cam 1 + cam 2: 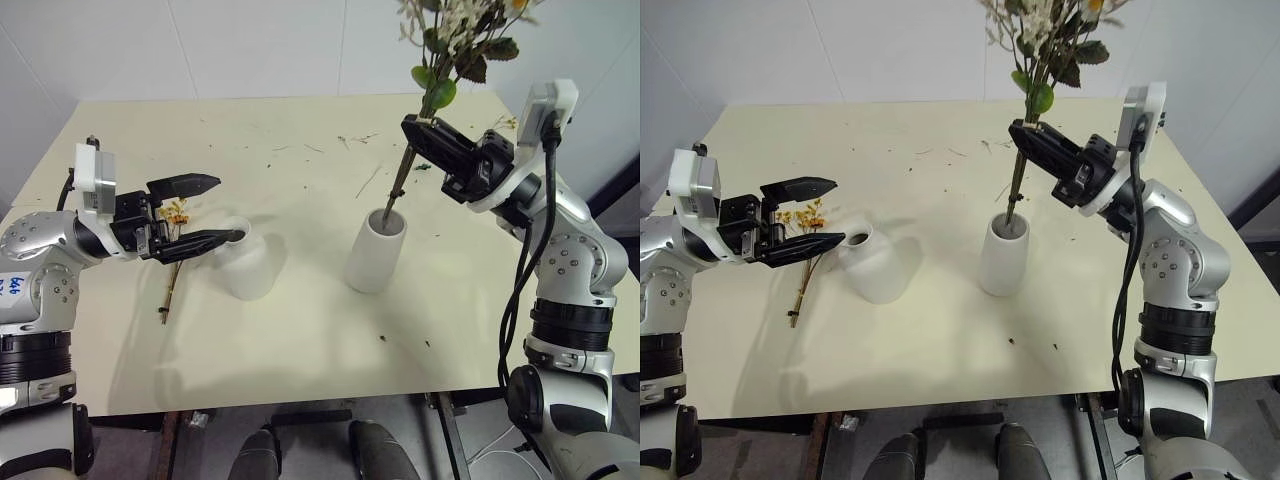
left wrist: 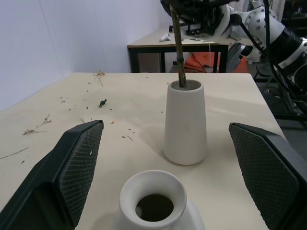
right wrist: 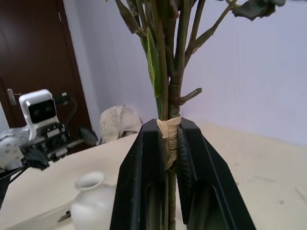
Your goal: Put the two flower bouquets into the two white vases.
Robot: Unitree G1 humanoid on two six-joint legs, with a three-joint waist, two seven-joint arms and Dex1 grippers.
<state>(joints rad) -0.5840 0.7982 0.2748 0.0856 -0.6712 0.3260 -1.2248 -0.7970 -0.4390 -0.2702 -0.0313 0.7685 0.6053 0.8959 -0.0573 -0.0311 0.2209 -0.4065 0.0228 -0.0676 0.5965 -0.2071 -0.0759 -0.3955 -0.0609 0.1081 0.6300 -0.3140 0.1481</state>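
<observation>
The right gripper (image 3: 166,158) is clenched on the taped stems of the larger bouquet (image 1: 452,45); the right wrist view shows both black fingers (image 3: 139,177) pressed against the stems right at a band of tan tape. From the head views, the stem ends sit inside the mouth of the tall cylinder vase (image 1: 376,250), the bunch leaning toward the robot's right with its leaves and pale blooms high above.

The left gripper (image 1: 205,210) is released, its fingers (image 2: 79,163) spread wide on either side of the round vase (image 1: 875,262). The left wrist view looks down into that vase's dark neck. The small bouquet (image 1: 175,245) of yellow-orange blossoms lies flat on the worktop (image 1: 300,340), just beside the round vase on the robot's left.
</observation>
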